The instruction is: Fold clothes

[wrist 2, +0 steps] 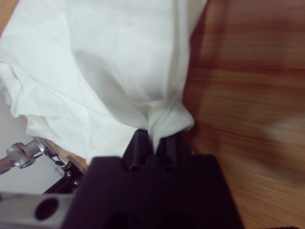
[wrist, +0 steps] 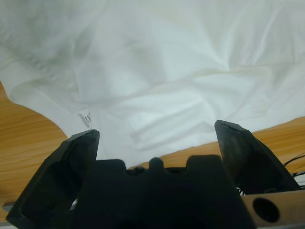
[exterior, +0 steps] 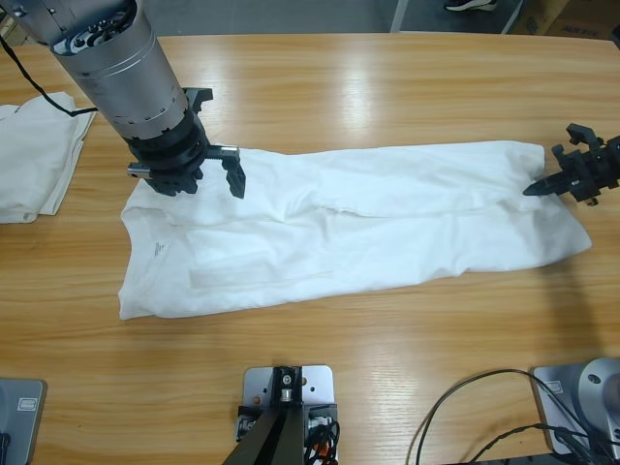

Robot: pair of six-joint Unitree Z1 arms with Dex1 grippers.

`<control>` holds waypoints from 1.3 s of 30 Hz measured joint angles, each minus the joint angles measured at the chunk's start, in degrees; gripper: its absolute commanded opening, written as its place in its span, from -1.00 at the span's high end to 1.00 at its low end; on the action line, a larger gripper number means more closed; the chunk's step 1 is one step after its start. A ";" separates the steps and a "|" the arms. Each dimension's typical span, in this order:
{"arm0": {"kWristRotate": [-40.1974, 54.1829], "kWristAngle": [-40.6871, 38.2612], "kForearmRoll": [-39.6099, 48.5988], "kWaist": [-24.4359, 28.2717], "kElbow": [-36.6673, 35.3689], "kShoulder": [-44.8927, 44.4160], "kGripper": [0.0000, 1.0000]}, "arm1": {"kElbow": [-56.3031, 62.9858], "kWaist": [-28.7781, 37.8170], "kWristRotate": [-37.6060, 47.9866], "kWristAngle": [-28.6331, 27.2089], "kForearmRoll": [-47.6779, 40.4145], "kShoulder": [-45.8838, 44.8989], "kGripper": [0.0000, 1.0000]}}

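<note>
Wooden table (exterior: 387, 87) under spread white shirt (exterior: 368, 228), folded shirts (exterior: 34, 155) beside

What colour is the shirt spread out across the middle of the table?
Plain white; the shirt shows best in the high view.

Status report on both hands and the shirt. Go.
Left hand open over white shirt, collar end. Right hand shut on shirt's far edge. Folded white clothes lie aside; nothing in the way.

shirt (exterior: 349, 228) spread mid-table (exterior: 387, 87); folded shirts (exterior: 34, 155) at left edge.
</note>
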 measured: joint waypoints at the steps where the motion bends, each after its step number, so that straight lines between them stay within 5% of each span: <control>1: 0.00 0.00 0.00 0.00 0.00 0.00 -0.89 | 0.02 0.14 0.00 -1.47 0.25 -0.63 1.00; 16: 0.00 0.45 1.18 0.00 0.00 -2.51 -0.89 | 0.34 0.70 2.32 -28.49 3.05 -15.00 1.00; 23: -0.02 0.64 1.58 0.00 0.00 -4.16 -0.89 | 0.09 1.57 3.52 -31.04 6.56 -19.84 1.00; 31: -0.80 1.47 1.69 0.00 0.00 -6.34 -0.89 | -4.58 25.27 12.66 -30.07 15.10 -27.35 1.00; 39: -2.46 1.63 2.45 0.05 0.03 -10.86 -0.89 | -19.23 47.09 22.10 -30.07 20.94 -24.14 1.00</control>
